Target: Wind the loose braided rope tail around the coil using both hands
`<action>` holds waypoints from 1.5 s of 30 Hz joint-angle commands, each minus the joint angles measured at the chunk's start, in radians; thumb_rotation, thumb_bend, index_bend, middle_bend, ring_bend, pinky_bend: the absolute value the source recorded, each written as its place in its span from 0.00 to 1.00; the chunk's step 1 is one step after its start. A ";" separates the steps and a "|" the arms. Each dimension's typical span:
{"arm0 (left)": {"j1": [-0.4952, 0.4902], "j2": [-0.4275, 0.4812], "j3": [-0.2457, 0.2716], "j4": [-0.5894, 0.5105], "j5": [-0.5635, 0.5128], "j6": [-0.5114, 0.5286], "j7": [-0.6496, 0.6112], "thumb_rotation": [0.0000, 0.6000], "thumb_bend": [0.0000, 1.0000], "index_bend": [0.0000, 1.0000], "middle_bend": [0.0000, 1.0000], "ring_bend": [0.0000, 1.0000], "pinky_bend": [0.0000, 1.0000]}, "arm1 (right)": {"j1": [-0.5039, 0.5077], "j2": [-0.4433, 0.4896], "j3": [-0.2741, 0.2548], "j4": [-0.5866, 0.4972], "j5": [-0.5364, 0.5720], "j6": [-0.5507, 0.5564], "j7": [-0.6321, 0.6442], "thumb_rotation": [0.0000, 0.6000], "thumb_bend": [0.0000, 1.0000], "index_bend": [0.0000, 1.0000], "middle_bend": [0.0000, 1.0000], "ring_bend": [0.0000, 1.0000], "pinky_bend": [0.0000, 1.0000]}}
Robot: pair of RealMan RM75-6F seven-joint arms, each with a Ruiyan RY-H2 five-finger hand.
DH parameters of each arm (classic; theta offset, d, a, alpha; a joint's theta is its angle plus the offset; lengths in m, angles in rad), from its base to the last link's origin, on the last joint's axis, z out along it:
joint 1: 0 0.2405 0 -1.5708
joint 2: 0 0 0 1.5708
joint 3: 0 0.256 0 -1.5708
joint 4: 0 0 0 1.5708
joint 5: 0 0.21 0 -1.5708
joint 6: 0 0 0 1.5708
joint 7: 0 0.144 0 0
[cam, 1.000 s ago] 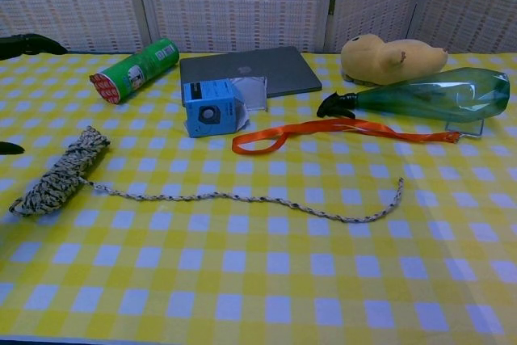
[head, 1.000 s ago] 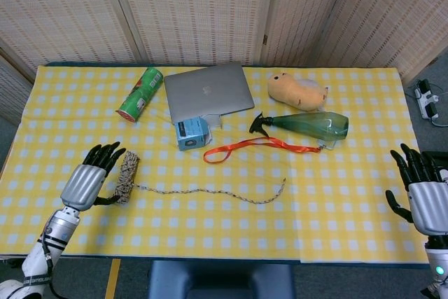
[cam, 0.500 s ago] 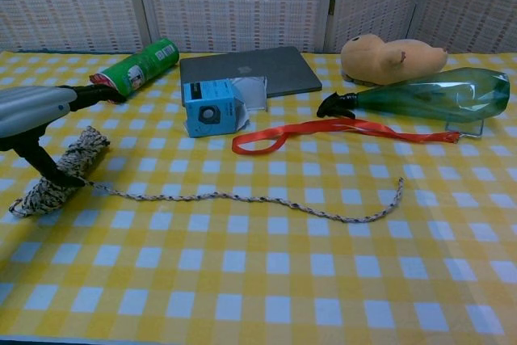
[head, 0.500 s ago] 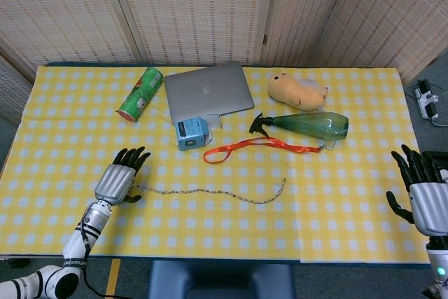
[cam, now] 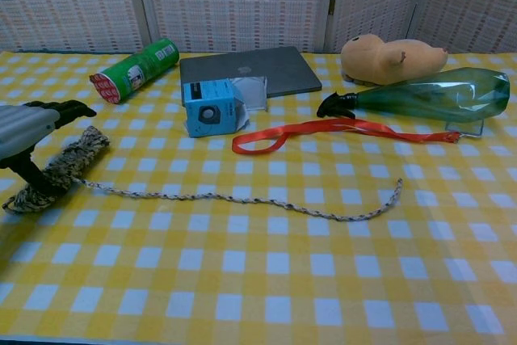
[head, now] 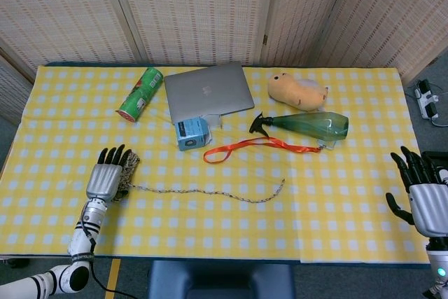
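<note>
Left robot hand (head: pixel 106 179) shifted left, coil (cam: pixel 58 169) dragged (slightly)

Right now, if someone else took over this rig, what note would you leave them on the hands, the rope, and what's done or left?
Left hand: over the rope coil at the table's left side, its dark fingers extended above the coil; a firm grip is not visible.
Right hand: at the table's far right edge, fingers apart, holding nothing, far from the rope.
Rope tail: lies loose across the yellow checked cloth, running right from the coil, its free end below the orange lanyard.
Done: left hand has reached the coil.
Left: secure the coil, bring the right hand to the tail, wind all of it on.
</note>
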 commanded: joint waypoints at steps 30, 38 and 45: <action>0.025 0.005 -0.021 0.081 -0.072 -0.043 -0.113 1.00 0.16 0.37 0.31 0.26 0.33 | -0.003 -0.010 -0.008 0.026 0.006 -0.010 0.030 1.00 0.41 0.00 0.00 0.00 0.00; 0.022 0.003 -0.020 0.087 -0.075 -0.070 -0.145 1.00 0.23 0.41 0.36 0.34 0.37 | -0.002 -0.010 -0.008 0.025 0.005 -0.012 0.033 1.00 0.41 0.00 0.00 0.00 0.00; 0.022 0.004 -0.021 0.099 -0.074 -0.092 -0.186 1.00 0.43 0.46 0.41 0.39 0.41 | -0.001 -0.006 -0.007 0.017 0.004 -0.013 0.028 1.00 0.41 0.00 0.00 0.00 0.00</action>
